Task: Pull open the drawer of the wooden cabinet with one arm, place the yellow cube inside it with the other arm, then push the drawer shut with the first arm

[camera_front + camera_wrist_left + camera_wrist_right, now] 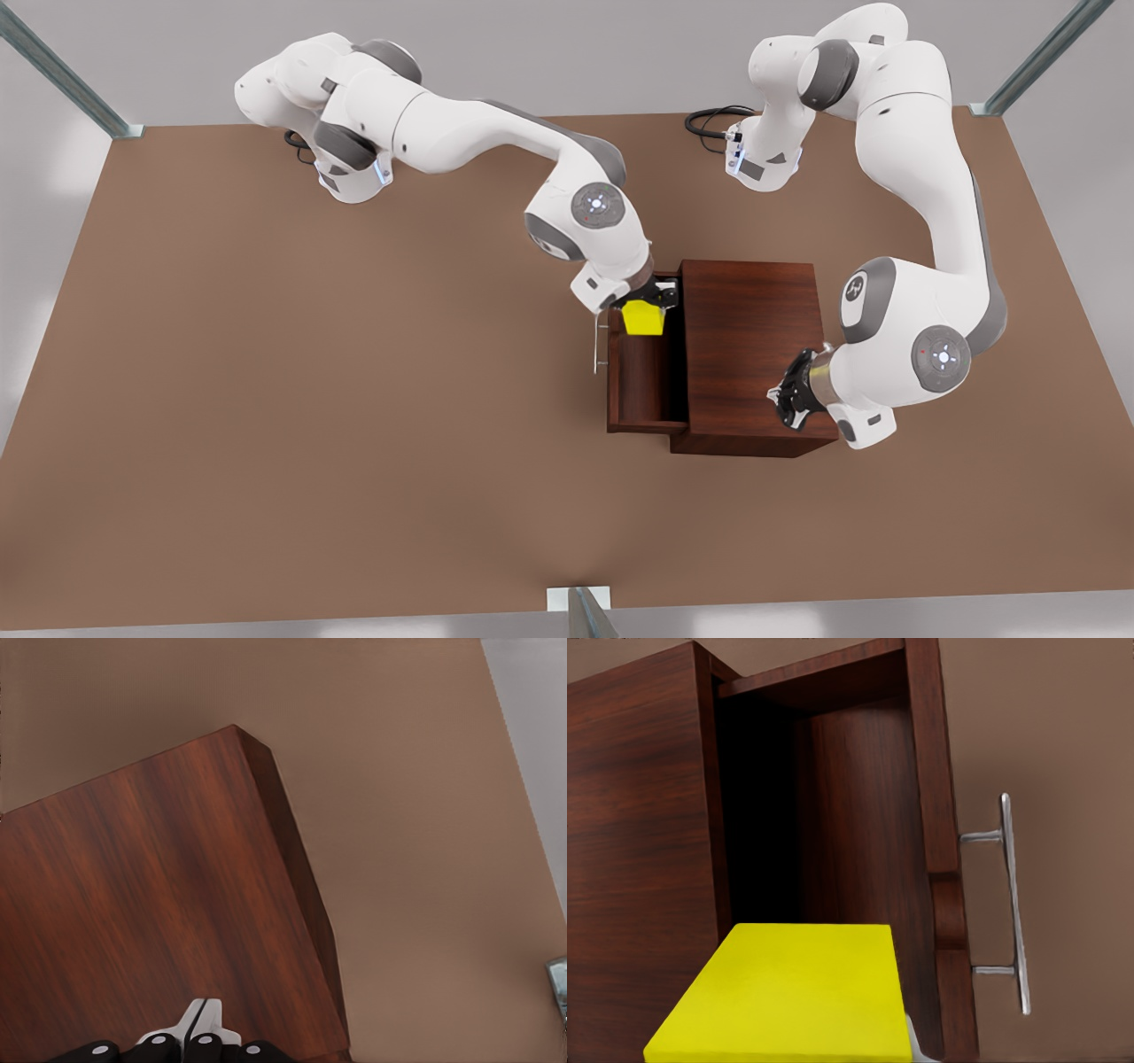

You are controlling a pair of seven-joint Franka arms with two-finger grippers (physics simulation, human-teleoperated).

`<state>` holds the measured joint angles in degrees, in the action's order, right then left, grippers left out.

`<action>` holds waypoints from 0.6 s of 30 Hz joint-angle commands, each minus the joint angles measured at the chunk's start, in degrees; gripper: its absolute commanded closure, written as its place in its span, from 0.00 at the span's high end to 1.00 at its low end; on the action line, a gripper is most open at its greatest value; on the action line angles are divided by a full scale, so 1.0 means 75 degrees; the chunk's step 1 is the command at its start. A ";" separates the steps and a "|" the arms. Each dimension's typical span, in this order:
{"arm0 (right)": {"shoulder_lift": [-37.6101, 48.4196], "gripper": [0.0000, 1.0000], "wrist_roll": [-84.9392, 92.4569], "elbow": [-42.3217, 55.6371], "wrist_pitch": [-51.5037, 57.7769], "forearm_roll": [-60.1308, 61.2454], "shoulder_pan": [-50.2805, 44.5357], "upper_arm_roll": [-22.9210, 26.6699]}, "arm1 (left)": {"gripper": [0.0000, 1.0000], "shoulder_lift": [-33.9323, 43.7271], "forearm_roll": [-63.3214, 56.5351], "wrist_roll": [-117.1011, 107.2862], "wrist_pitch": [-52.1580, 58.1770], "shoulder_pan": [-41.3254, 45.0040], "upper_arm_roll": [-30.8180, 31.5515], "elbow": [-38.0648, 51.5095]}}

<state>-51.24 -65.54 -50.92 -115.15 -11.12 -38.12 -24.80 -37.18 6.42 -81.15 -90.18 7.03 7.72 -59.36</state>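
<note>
The wooden cabinet (753, 346) stands mid-table with its drawer (642, 390) pulled out toward the front view's left, the silver bar handle (599, 346) on its front. My right gripper (647, 301) is shut on the yellow cube (642, 318) and holds it above the open drawer's far end. In the right wrist view the yellow cube (788, 992) hangs over the drawer's dark inside (850, 833), with the handle (1014, 904) beside it. My left gripper (788, 399) hovers shut over the cabinet top (159, 904) near its corner, its fingertips (188, 1023) together.
The brown table (310, 399) spreads wide around the cabinet. Metal frame posts (585, 611) stand at the table's edges and corners. Black cables (709, 120) lie by the arm base at the back.
</note>
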 commanded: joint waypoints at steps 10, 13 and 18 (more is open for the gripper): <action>-0.0047 1.00 -0.3215 -0.0160 0.0166 -0.0053 -0.0143 0.0178 | 0.21 -0.0035 -0.0023 -0.2247 -0.0057 0.0000 0.0002 -0.0007; 0.0362 1.00 -0.1763 -0.0172 0.0704 -0.0779 0.0723 0.0096 | 0.21 -0.0035 -0.0023 -0.2212 -0.0046 0.0012 0.0014 0.0004; 0.2109 1.00 0.4096 -0.0253 0.3364 -0.0464 0.4027 -0.0196 | 0.21 -0.0105 0.0000 -0.4789 -0.0924 0.1722 0.0037 0.0004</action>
<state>-36.42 -69.89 -53.63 -102.47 -15.21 -10.74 -25.89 -37.90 6.32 -94.78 -92.93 18.43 7.94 -59.35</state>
